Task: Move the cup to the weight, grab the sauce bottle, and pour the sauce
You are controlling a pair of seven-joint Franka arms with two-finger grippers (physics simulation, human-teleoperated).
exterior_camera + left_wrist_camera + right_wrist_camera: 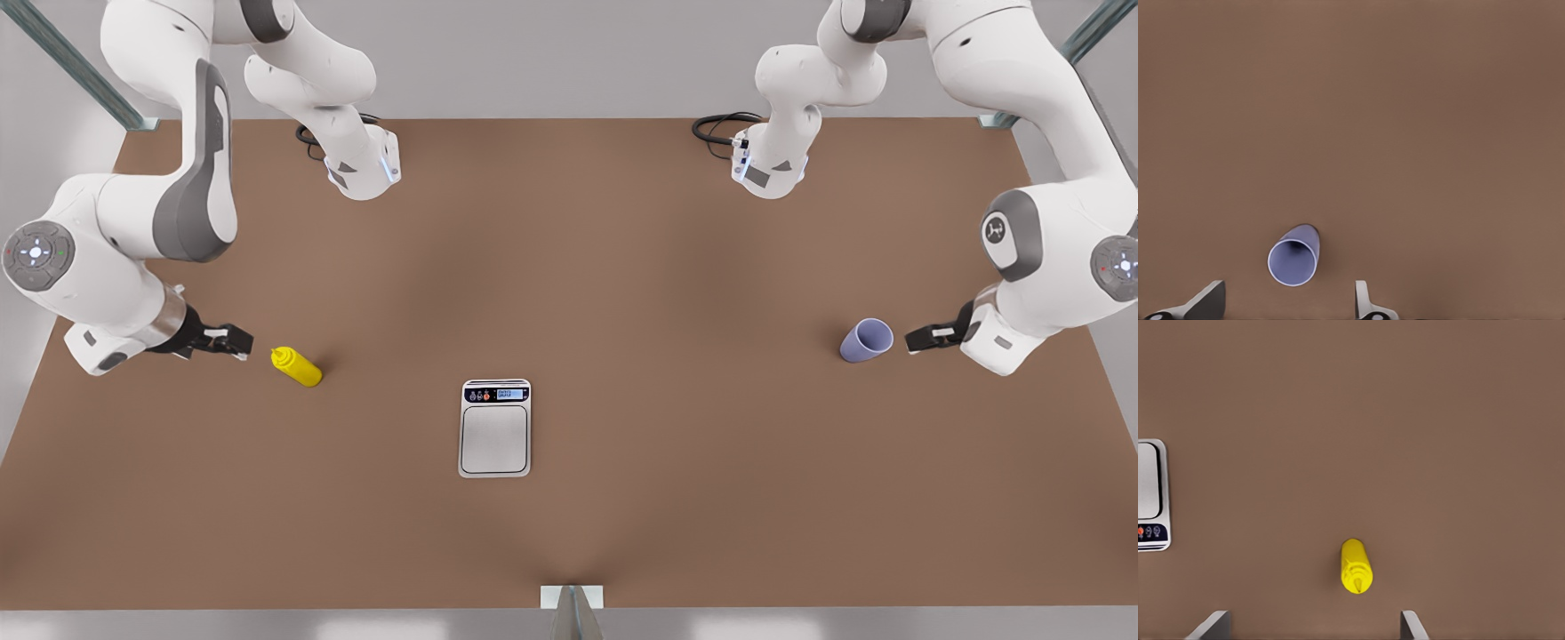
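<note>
Cup [866, 340] stands at right of frame, just beside the left pincer [925, 339], jaws wide. Right pincer [233, 341], also wide, waits by the sauce bottle [297, 366]; weight [494, 428] sits centre.

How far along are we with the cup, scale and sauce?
Nothing is done yet. The lavender-blue tapered cup stands on the table, away from the flat silver scale. Left tool waits open beside it. Right tool is open by the yellow squeeze bottle. Moving, picking and pouring all remain.
</note>
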